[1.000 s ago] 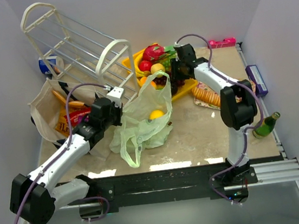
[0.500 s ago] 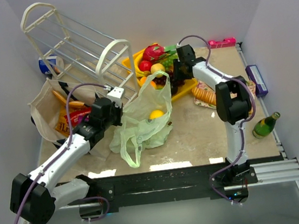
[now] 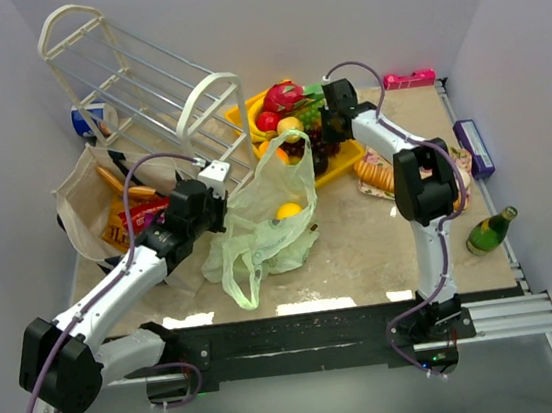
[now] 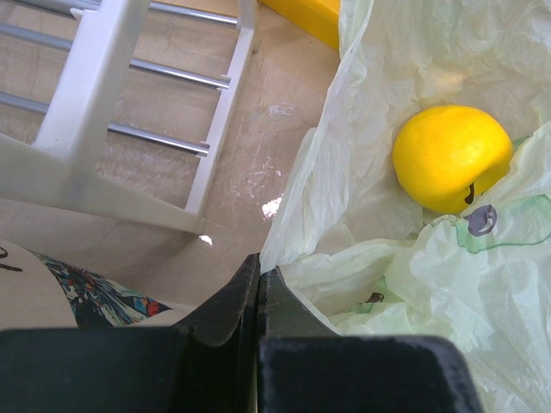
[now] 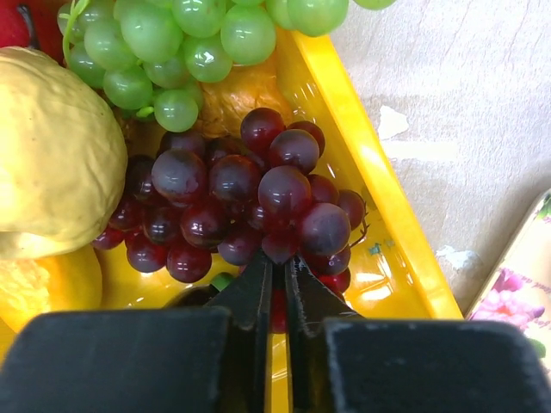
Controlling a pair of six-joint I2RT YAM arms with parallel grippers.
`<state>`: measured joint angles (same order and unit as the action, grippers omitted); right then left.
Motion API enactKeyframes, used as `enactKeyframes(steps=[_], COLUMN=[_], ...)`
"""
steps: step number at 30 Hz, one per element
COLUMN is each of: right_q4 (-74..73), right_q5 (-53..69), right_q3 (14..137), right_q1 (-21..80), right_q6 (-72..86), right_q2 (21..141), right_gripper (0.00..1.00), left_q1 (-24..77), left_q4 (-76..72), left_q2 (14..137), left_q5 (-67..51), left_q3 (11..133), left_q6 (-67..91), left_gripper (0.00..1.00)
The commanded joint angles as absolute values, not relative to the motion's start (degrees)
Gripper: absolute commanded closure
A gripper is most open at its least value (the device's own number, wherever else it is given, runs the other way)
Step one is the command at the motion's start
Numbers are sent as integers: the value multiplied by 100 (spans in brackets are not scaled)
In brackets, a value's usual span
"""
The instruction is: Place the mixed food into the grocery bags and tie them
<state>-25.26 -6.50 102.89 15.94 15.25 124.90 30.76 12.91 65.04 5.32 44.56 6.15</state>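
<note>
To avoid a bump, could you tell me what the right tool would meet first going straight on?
The bunch of dark purple toy grapes in the yellow plastic tray; the right tool seems to touch it.

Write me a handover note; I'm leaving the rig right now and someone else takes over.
Left gripper: shut on the rim of the green bag, holding it up.
Right gripper: shut on the purple grapes, which lie in the yellow tray.
Done: one yellow fruit in the green bag; some packets in the beige tote.
To do: bag the grapes, the other fruit in the tray and the bread right of the tray; tie both bags.
</note>
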Motion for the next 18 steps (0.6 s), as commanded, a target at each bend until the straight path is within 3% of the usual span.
enactKeyframes(steps=[1,18], right_q4=[-2557,-2926], right_q5=[-694,-343], right_q3=[10433,10415], right_q1=[1582,1608], right_q6=[1415,1336], right_q2=[12016,10250], right_gripper=[100,100], left_q1=[3041,3041], left_q4=[1116,1055], left_q2=[6530,6548], left_q5=[536,325], left_q3=[4614,4579], left_q6=[475,475], left_gripper=[100,100])
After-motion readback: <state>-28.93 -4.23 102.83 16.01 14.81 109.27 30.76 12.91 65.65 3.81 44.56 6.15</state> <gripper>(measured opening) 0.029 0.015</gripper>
